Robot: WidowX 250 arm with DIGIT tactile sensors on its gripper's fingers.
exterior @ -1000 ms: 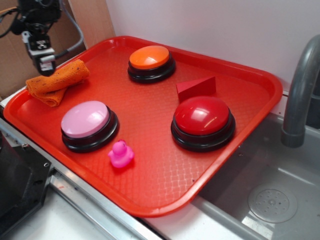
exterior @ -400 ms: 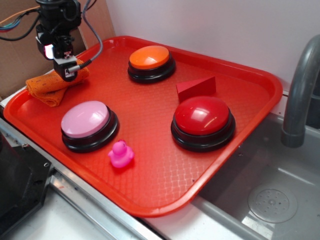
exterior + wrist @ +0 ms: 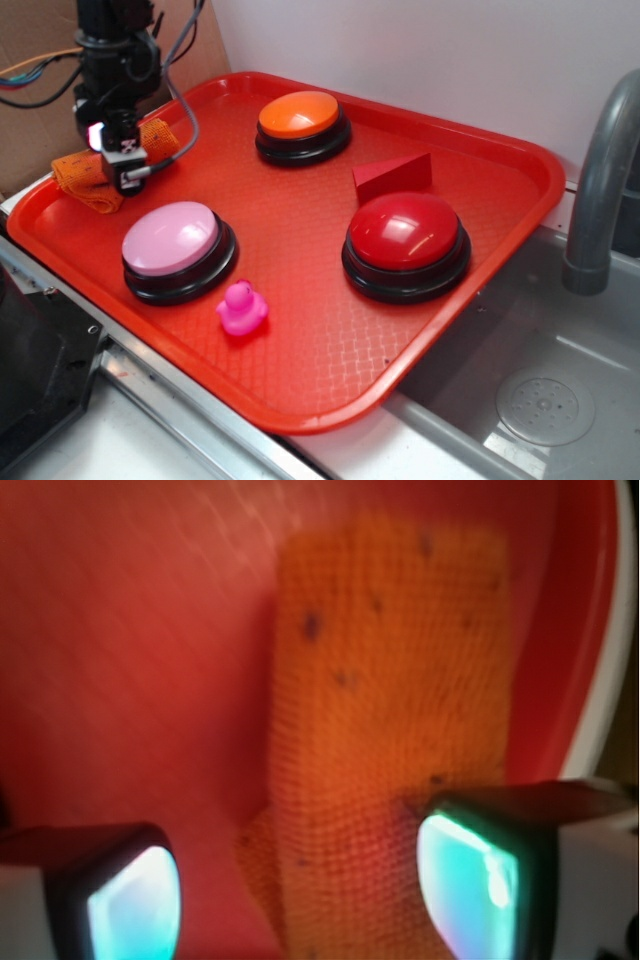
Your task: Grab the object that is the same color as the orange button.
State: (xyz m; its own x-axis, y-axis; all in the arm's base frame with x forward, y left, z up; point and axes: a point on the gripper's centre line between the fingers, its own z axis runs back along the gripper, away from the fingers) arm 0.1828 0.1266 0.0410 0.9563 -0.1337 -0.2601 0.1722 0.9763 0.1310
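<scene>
One orange cloth (image 3: pixel 88 178) lies folded and rumpled in the far left corner of the red tray (image 3: pixel 330 370), close to the rim. In the wrist view the cloth (image 3: pixel 390 730) fills the middle of the picture, its waffled weave flecked with dark spots, and the tray's rim curves down the right side. The gripper (image 3: pixel 124 172) hangs right over the cloth with its jaws spread apart and nothing clamped between them; seen from the wrist, the gripper (image 3: pixel 300 890) has one pad over the cloth's lower right edge and the other over bare tray to the left. Whether the pads touch the fabric I cannot tell. Just nearer than the cloth stands a pink button (image 3: pixel 176 248), with a pink rubber duck (image 3: pixel 242 309) beside it. The orange button (image 3: pixel 301 124) sits near the tray's far edge, well apart from the cloth. A red wedge block (image 3: pixel 392 176) and a red button (image 3: pixel 405 243) stand to the right, and a grey faucet (image 3: pixel 598 190) rises over the sink (image 3: pixel 540 400).
</scene>
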